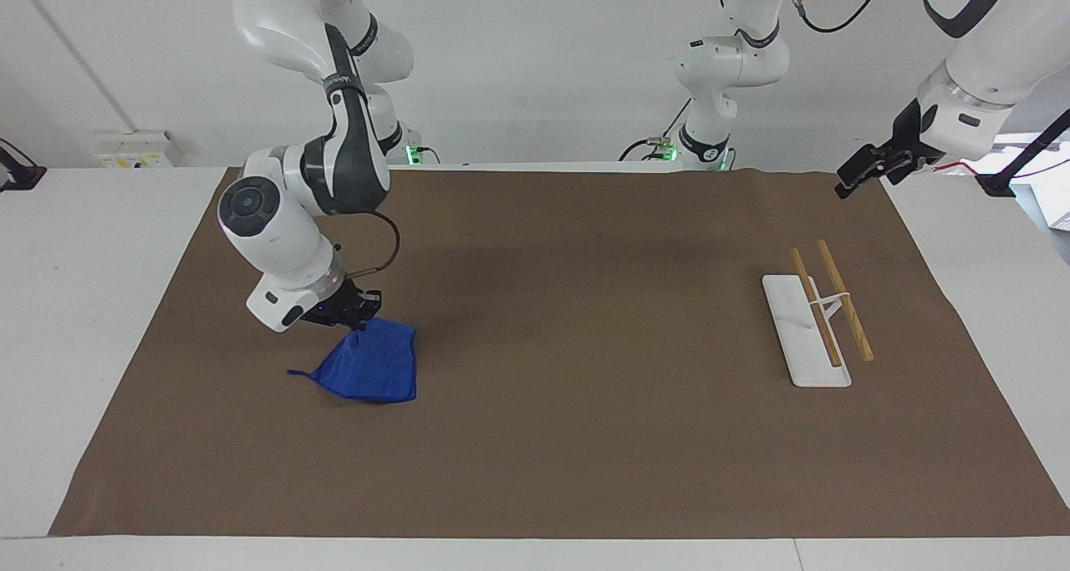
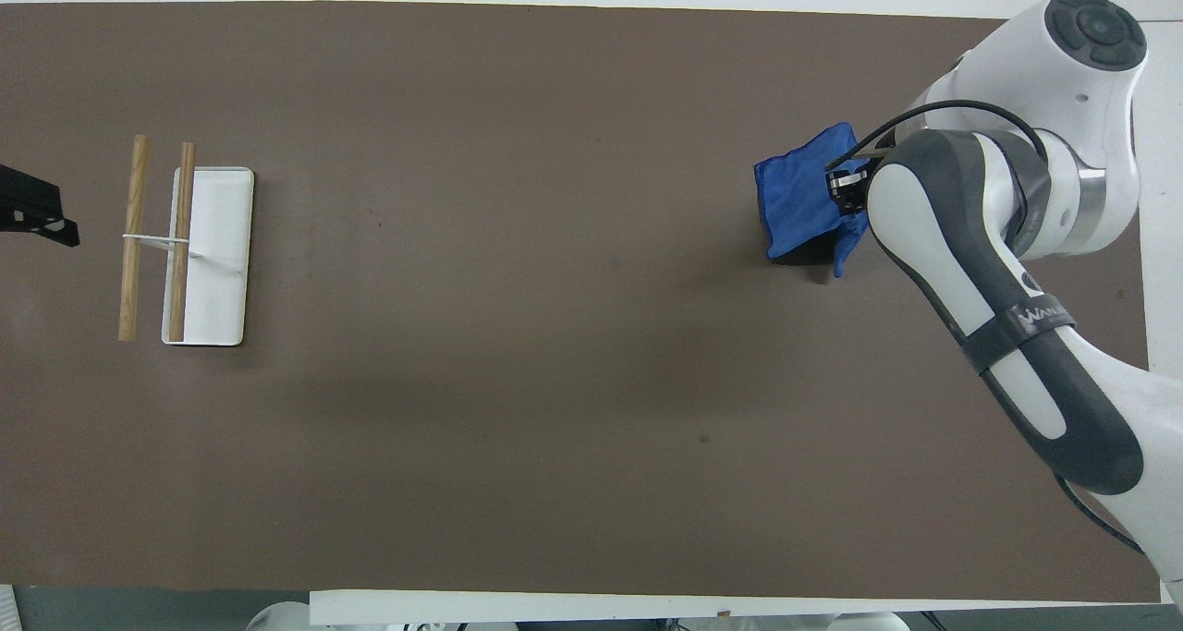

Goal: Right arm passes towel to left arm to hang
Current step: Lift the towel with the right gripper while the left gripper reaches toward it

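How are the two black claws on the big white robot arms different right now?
The right gripper is pinching the bright blue soft towel and lifting it off the brown mat; the left gripper holds nothing. The right one hangs low over the mat; the left one waits up high at the mat's corner. Both are black and sit on big white arms.

Overhead, right hand [image 2: 846, 188] mostly covered by its own forearm, only a small black part showing against the towel [image 2: 799, 201]; edge of towel toward that arm tucked under the forearm. Left hand [image 2: 37, 220] cut by the frame edge overhead, just a black tip in view; grip open and empty in the facing view [image 1: 865, 170]. Upper parts of both big arms cropped at the frame top in the facing view.
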{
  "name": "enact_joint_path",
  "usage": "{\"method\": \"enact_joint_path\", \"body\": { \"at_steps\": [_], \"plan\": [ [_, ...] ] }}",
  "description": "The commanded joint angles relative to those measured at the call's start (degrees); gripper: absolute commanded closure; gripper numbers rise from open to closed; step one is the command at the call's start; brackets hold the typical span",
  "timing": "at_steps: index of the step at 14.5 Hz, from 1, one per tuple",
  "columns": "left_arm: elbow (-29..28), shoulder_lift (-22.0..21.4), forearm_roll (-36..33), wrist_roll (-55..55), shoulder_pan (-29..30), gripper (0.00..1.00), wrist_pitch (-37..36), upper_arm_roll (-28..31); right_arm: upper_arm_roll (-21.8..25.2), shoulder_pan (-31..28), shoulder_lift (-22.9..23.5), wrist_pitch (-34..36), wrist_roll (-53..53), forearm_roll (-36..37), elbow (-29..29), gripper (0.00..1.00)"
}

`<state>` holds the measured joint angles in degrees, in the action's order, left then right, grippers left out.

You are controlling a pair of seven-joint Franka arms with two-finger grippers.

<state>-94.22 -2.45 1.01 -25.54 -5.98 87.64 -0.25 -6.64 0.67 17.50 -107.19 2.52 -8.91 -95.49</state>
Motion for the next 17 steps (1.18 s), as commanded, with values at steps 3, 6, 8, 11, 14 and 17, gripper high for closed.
{"method": "enact_joint_path", "body": {
  "at_steps": [3, 6, 8, 11, 14, 17],
  "plan": [
    [-13.98, -6.08, -0.83, -35.84, -12.2, 0.0, 17.2, -0.19, -2.06, -0.32, 0.34, 4.8, 14.51, -20.48, 5.58, 1.0],
    [-13.89, -5.02, 0.3, -48.34, -15.89, 0.0, 23.61, -0.28, -2.59, 2.05, 0.34, 3.39, 25.92, -33.15, 5.4, 1.0],
    [-13.37, -3.45, 2.24, -53.27, -18.18, 0.0, 26.17, -0.28, -2.59, 5.21, 0.26, 2.17, 32.88, -40.28, 5.31, 1.0],
    [-12.75, -1.86, 2.24, -60.04, -21.26, 0.0, 27.32, -0.28, -2.59, 9.42, -0.54, -4.77, 39.74, -44.78, 4.79, 1.0],
    [-12.66, -0.28, 2.15, -63.75, -22.93, 0.0, 28.2, -0.28, -2.59, 13.12, -0.54, -7.94, 42.74, -47.43, 4.79, 1.0],
    [-12.75, 0.68, 1.72, -67.35, -24.95, 0.01, 29.95, -0.28, -2.68, 14.97, -0.54, -9.71, 46.87, -51.37, 4.79, 1.0]
  ]
}}
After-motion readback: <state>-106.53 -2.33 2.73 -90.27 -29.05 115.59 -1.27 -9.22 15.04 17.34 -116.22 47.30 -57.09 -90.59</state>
